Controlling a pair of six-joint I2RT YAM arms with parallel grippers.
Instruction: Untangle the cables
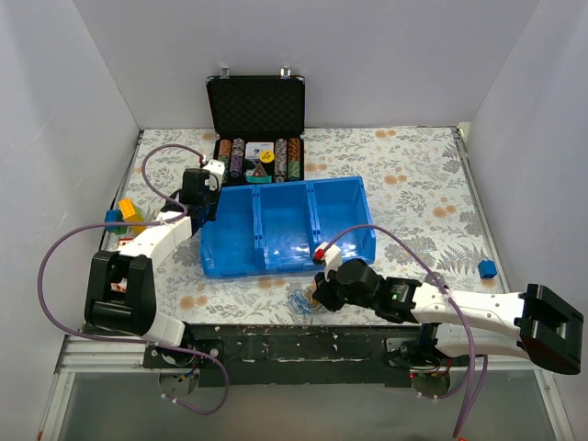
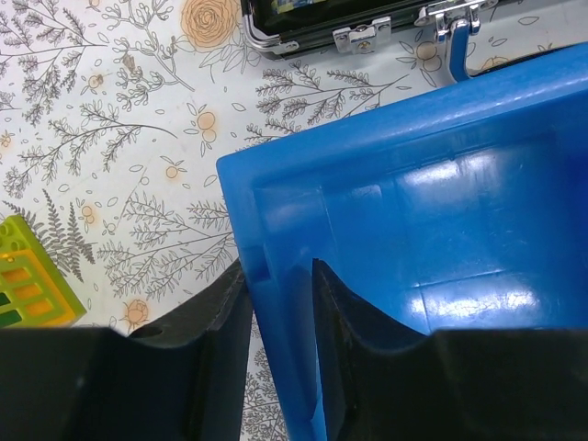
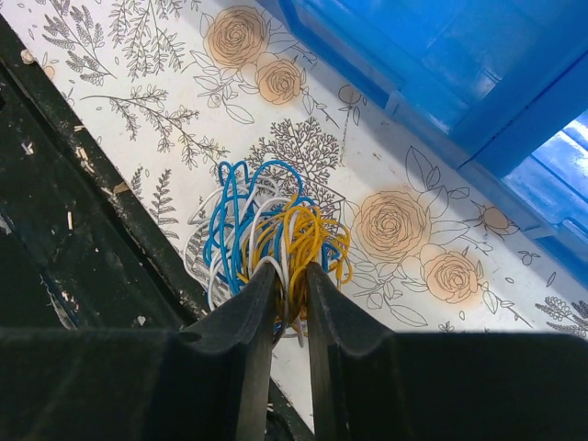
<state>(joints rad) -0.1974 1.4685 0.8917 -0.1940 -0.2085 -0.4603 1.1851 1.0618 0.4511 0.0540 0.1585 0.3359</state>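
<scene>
The cables [image 3: 266, 225] are a small clump of thin blue, yellow and white loops on the flowered cloth near the table's front edge, also in the top view [image 1: 300, 299]. My right gripper [image 3: 289, 276] is still partly open at the clump's near side, strands between its fingers; it shows in the top view [image 1: 317, 296]. My left gripper [image 2: 280, 285] is shut on the left wall of the blue tray [image 2: 276, 211], one finger outside and one inside. In the top view it sits at the tray's left end [image 1: 209, 204].
The blue tray [image 1: 363, 188] has three compartments. An open black case of poker chips [image 1: 258, 147] stands behind it. Coloured blocks [image 1: 124, 216] lie at the left, a small blue block [image 1: 488, 268] at the right. The black table edge [image 3: 83, 239] runs beside the clump.
</scene>
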